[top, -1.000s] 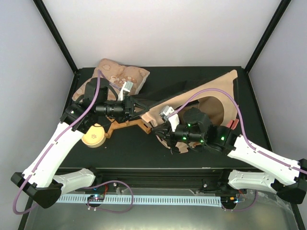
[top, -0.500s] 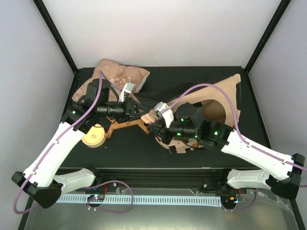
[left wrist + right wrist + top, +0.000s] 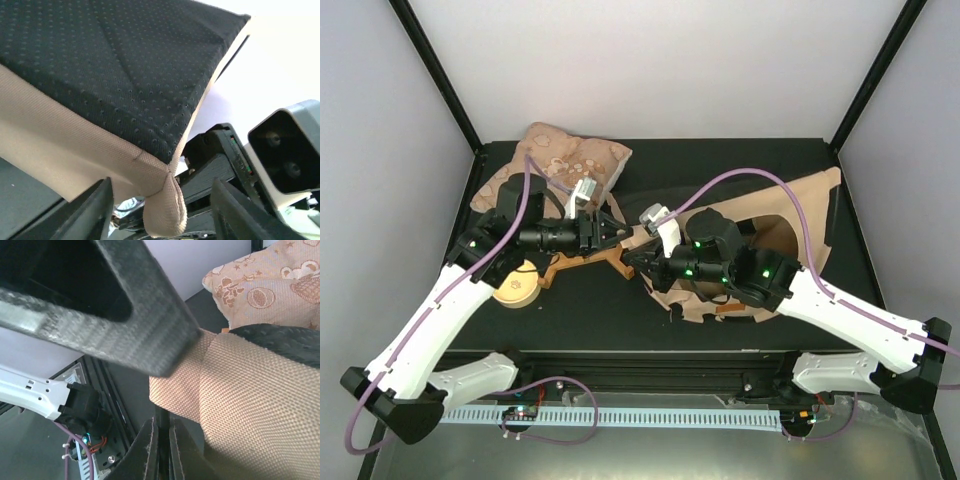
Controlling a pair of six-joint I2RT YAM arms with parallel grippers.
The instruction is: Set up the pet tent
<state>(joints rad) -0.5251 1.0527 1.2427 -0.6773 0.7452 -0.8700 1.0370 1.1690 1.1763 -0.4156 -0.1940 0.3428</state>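
Note:
The pet tent [image 3: 775,215] lies as slack tan canvas with black lining over the right half of the table. Its black-lined corner [image 3: 125,75] ends in a tan loop [image 3: 165,212]. That loop hangs between the spread fingers of my left gripper [image 3: 162,200], which is open, and neither finger presses it. My right gripper [image 3: 162,440] is shut on the tan canvas near the tent's corner. From above, the left gripper [image 3: 616,232] and right gripper [image 3: 633,258] meet at the tent's left tip.
A beige floral cushion [image 3: 570,158] lies at the back left. A brown wooden frame piece [image 3: 582,262] and a pale round wooden piece [image 3: 516,285] lie under the left arm. Black frame posts stand at the table's back corners.
My left gripper has opened and let go of the tent corner. The right arm has carried the canvas it holds a little leftward and the canvas's far right corner has shifted right and to the front.

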